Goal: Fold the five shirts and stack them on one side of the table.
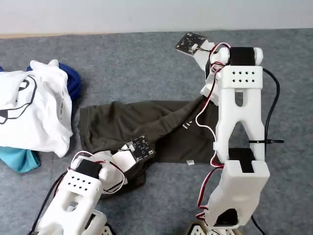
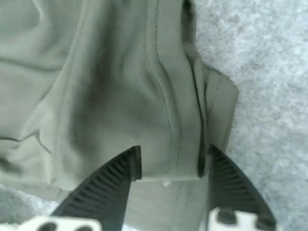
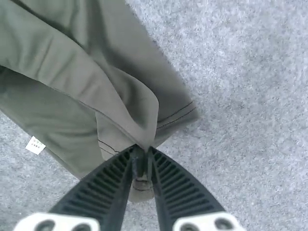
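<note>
While the olive shirt (image 1: 146, 129) is lying rumpled across the middle of the grey table (image 1: 127, 58), both arms are sitting at its edges.

The left arm (image 1: 78, 191) is hanging over the shirt's near left corner. In the left wrist view its jaws are standing part open, with one finger (image 2: 108, 185) on each side of a stitched fold of the olive shirt (image 2: 120, 86). They are gripping nothing.

The right arm (image 1: 239, 122) is extending over the shirt's right end. In the right wrist view its jaws are pinching shut on a folded edge of the olive shirt (image 3: 72, 72). Cloth is bunching between the tips, and the rest is draping away onto the table (image 3: 250, 72). A small white tag (image 3: 34, 144) is sticking out at the hem, and it is also showing on the shirt's near edge in the high view (image 1: 190, 162).

At the table's left side a crumpled white shirt (image 1: 29, 107) is lying in a heap, just beside the olive shirt's left end. A blue cloth (image 1: 74, 83) is poking out behind it on the far side. A teal cloth (image 1: 19, 159) is peeking out from under it on the near side.
</note>
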Robot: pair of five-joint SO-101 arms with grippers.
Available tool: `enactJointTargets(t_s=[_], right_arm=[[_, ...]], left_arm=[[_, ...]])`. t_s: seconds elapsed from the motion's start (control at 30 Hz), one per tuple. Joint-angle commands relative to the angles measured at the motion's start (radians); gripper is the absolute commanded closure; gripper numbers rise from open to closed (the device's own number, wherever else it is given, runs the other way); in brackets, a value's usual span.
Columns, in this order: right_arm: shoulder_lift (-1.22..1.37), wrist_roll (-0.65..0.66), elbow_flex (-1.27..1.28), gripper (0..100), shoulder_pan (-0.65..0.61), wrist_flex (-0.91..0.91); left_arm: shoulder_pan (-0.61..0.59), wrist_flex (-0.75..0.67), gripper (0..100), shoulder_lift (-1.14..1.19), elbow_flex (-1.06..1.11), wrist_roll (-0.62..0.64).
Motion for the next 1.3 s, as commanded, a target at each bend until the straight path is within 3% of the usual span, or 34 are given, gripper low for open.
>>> enactJointTargets(t_s=[0.0,0.4,0.6,0.87,1.27], right_arm=[[-0.015,-0.014,-0.006,99.0,-0.015,0.035],[-0.015,-0.043,-0.008,99.0,-0.031,0.035],[-0.016,-0.043,-0.008,99.0,-0.03,0.035],[-0.016,-0.04,-0.008,99.0,-0.018,0.035],[-0.018,-0.041,-0.009,99.0,0.001,0.035]], left_arm=[[0.003,-0.015,78,-0.006,-0.004,-0.003],[-0.043,0.014,80,0.405,-0.229,-0.006],[-0.041,0.012,81,0.414,-0.232,-0.006],[-0.041,0.023,99,0.414,-0.26,-0.006],[-0.06,0.258,100,0.414,-0.55,-0.005]])
